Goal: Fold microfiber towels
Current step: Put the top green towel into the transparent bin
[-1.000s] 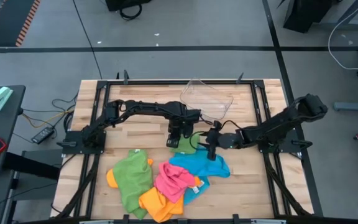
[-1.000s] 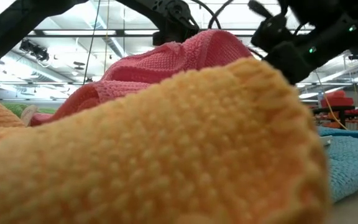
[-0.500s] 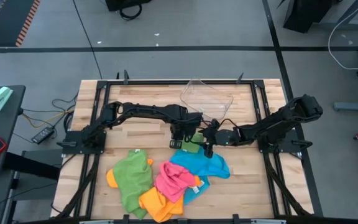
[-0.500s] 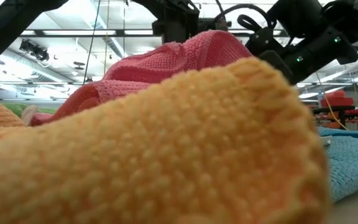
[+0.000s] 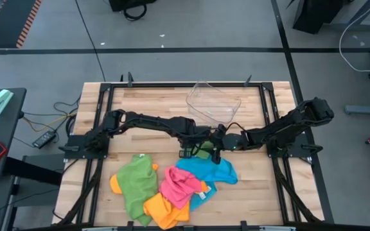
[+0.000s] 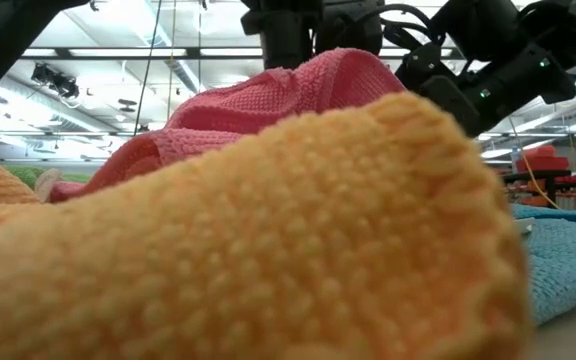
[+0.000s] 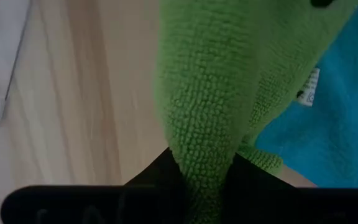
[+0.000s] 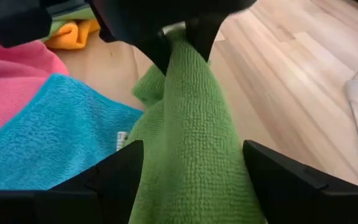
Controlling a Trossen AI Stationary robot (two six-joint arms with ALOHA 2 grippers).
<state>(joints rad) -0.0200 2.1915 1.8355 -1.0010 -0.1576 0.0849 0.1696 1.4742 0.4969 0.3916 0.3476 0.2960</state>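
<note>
I have the left end effector (image 5: pixel 186 151) pinched tight on a fold of the green towel (image 7: pixel 207 118), which hangs from its fingers just above the wooden surface (image 5: pixel 146 96). Directly facing it, my right end effector (image 5: pixel 214 153) stands spread wide, one finger (image 8: pixel 107 180) on each side of the same towel but not yet gripping it. The blue towel (image 5: pixel 214 172) lies just beneath and beside both end effectors, touching the green one's lower edge.

My worry is the handover. If I close the right fingers now, they may bunch several layers instead of one corner, and the fold will come out crooked. Closing low could also catch the blue towel and drag it along. The two end effectors are very near each other, so any sideways drift risks a collision.
</note>
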